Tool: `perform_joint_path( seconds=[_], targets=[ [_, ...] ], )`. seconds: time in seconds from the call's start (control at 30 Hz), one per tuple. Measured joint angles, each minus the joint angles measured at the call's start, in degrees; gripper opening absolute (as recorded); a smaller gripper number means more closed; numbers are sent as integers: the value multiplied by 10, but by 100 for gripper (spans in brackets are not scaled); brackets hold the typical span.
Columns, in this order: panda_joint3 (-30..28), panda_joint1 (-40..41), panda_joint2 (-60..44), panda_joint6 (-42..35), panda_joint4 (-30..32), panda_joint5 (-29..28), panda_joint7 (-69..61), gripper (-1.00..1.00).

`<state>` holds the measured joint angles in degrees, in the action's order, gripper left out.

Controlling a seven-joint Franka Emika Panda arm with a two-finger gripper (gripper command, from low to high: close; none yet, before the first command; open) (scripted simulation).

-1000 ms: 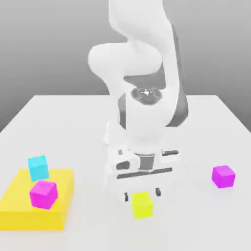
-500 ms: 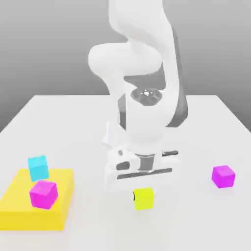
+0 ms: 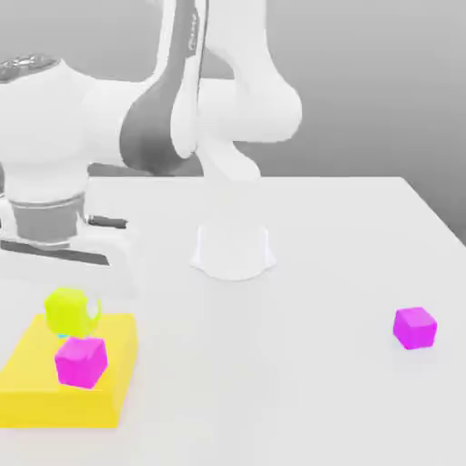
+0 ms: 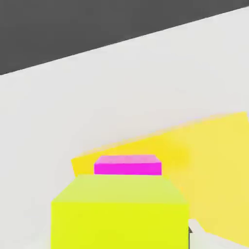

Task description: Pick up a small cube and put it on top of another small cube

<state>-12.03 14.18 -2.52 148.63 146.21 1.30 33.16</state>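
Small cube (image 3: pixel 71 310) over block (image 3: pixel 27 378), w/ 2nd cube (image 3: pixel 80 360).

We see the gripper (image 3: pixel 68 289) closed on the yellow-green cube (image 3: pixel 71 310), lifted off the table. It has swung across to above the yellow block (image 3: pixel 36 382), covering the cyan cube.

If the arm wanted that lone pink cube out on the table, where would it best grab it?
Probably from straight above, with the fingers closing on two opposite upright faces. The lone magenta cube sits flat on the table at the exterior view's right with open space on every side, so any pair of side faces looks free. Its faces are flat and parallel, which suits a two-finger pinch around the middle.
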Motion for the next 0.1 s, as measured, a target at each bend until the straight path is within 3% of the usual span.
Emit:
perform_joint_path(
  seconds=[0.1],
  targets=[
    [0, 0, 0, 0, 0, 0, 0, 100]
  ],
)
